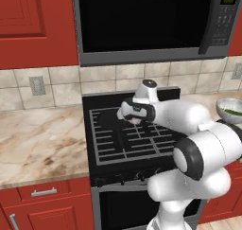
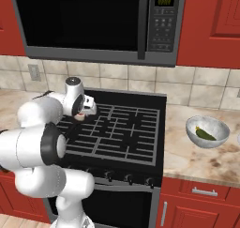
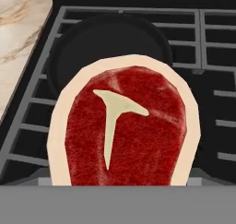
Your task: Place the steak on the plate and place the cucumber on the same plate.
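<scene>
The steak [image 3: 124,126], red with a pale rim and a T-shaped bone mark, hangs close before the hand camera, above a dark pan [image 3: 110,38] on the stove's left rear burner. My gripper [image 1: 133,121] is shut on the steak, and a pink bit of meat [image 2: 81,115] peeks out under the hand. Its fingertips are hidden behind the meat. The cucumber [image 2: 204,134], dark green, lies inside the grey speckled bowl [image 2: 207,124] on the counter right of the stove. The plate is out of view.
A black stove with grates [image 2: 122,133] stands under a microwave [image 2: 93,20]. Marble counter [image 1: 38,139] lies to the left of the stove. The bowl [image 1: 229,106] sits on the right counter [image 2: 197,161].
</scene>
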